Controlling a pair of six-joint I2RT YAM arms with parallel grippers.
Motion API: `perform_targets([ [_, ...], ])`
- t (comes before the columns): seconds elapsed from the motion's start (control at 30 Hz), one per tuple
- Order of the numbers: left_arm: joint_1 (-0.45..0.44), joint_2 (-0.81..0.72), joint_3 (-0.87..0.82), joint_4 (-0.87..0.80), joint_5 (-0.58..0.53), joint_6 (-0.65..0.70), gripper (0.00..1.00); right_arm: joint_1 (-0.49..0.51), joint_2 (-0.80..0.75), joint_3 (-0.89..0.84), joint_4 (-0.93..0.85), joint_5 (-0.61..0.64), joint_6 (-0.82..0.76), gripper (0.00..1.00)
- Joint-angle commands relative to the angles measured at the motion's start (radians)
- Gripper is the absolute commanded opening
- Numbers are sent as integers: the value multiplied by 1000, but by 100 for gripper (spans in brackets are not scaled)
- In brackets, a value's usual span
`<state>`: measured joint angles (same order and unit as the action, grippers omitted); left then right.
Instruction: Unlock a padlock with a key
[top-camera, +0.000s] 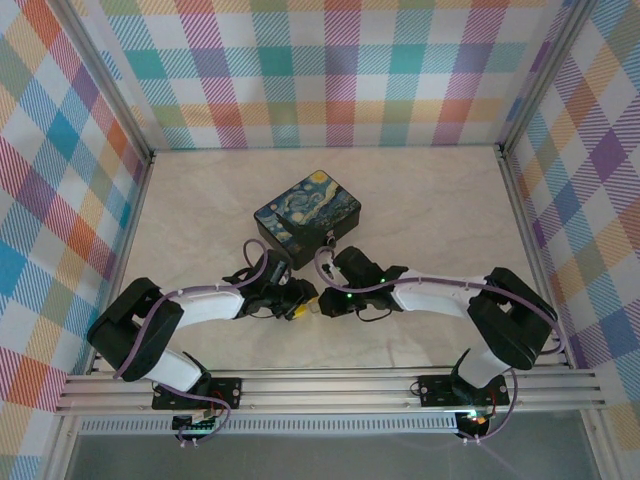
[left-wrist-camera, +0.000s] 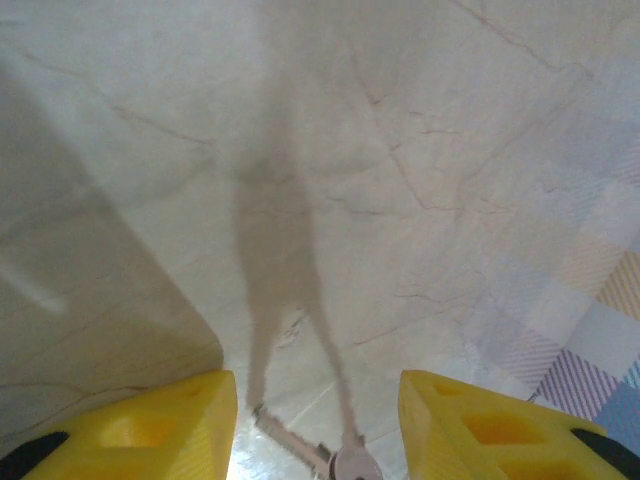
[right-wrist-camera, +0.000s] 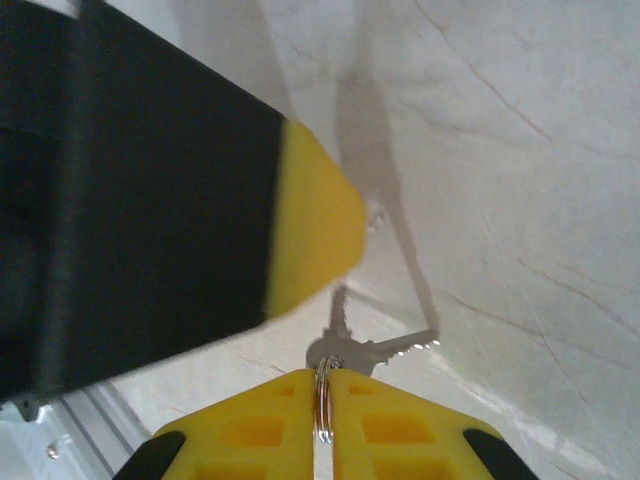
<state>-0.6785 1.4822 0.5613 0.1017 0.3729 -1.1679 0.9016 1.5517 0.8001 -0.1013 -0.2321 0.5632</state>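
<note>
Near table (top-camera: 440, 210) centre: both grippers, tips almost meeting
Right gripper (right-wrist-camera: 322, 395): clamped on the key (right-wrist-camera: 350, 350) ring
Left gripper (left-wrist-camera: 318, 400): fingers spread, key between them
Painted-lid box (top-camera: 307, 218): just beyond

Left wrist cam: the key (left-wrist-camera: 300, 452) lies between the spread fingers (left-wrist-camera: 160, 430) of the left gripper (left-wrist-camera: 318, 420), but its ring end is cut off by the bottom edge, and so are the fingers. Right wrist cam: the ring's lower half shows edge-on between the fingertips of the right gripper (right-wrist-camera: 322, 385). The left gripper's finger just above it is a blurred black-and-yellow slab cropped at the left edge. Top cam: the key is too small to make out where the tips meet, and a small dark item (top-camera: 330, 240) by the box (top-camera: 308, 218), just beyond the right gripper, can't be identified.
</note>
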Motion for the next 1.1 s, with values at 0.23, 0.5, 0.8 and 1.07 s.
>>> perform_targets([
  [0.23, -17, -48, 5, 19, -16, -70, 44, -6, -19, 128, -80, -27, -44, 12],
  [0.5, 21, -83, -25, 49, 15, -242, 63, -20, -35, 155, -59, -28, 1, 10],
  [0.8, 82, -270, -43, -24, -21, -444, 65, -41, -42, 176, 17, -69, 62, 9],
  [1.07, 104, -395, -45, -162, -64, -503, 67, -41, -2, 221, 84, -96, 110, 8],
])
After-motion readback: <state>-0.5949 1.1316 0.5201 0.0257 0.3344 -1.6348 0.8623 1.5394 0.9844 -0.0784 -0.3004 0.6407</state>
